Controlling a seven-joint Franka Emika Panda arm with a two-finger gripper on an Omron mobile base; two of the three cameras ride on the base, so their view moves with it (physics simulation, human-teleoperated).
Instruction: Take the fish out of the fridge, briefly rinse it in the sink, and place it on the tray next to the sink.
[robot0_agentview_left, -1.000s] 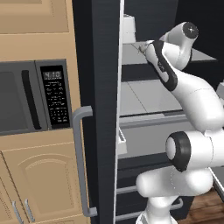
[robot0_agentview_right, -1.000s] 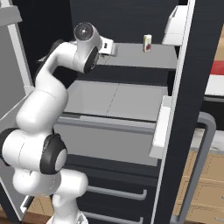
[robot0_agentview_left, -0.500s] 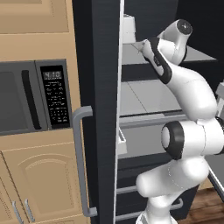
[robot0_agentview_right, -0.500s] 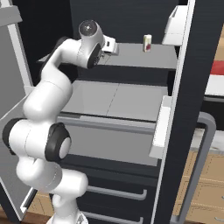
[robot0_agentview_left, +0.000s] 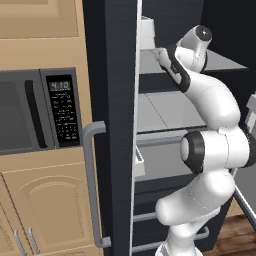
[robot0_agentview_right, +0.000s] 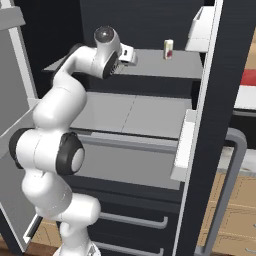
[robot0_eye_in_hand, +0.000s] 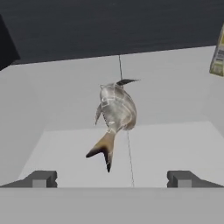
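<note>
While its jaws are standing wide apart and gripping nothing, the gripper (robot0_eye_in_hand: 111, 178) is hanging just short of the fish (robot0_eye_in_hand: 114, 114), with one dark fingertip (robot0_eye_in_hand: 41, 178) showing at each side of the hand view. The fish is lying on the pale upper shelf (robot0_eye_in_hand: 175, 144) of the fridge (robot0_agentview_left: 117, 125), its tail pointing toward the shelf's front edge and its body reaching back toward the dark rear wall. No part of either finger is touching it yet.

In the base views the white arm (robot0_agentview_right: 60, 107) is reaching up and into the open fridge, its hand poised over the front of that upper shelf. A small carton (robot0_agentview_right: 168, 49) is standing farther along the same shelf, toward its back right corner and well apart from the hand. The fridge door (robot0_agentview_right: 220, 100) is standing open to the right, its grey bar handle (robot0_agentview_right: 227, 185) facing the room, and a microwave (robot0_agentview_left: 37, 110) is sitting in the cabinets to the left.

By the look of things, the job is only beginning: the door is open and the reach is lined up, but the grasp, the rinse in the sink and the placing on the tray are all left to do.
</note>
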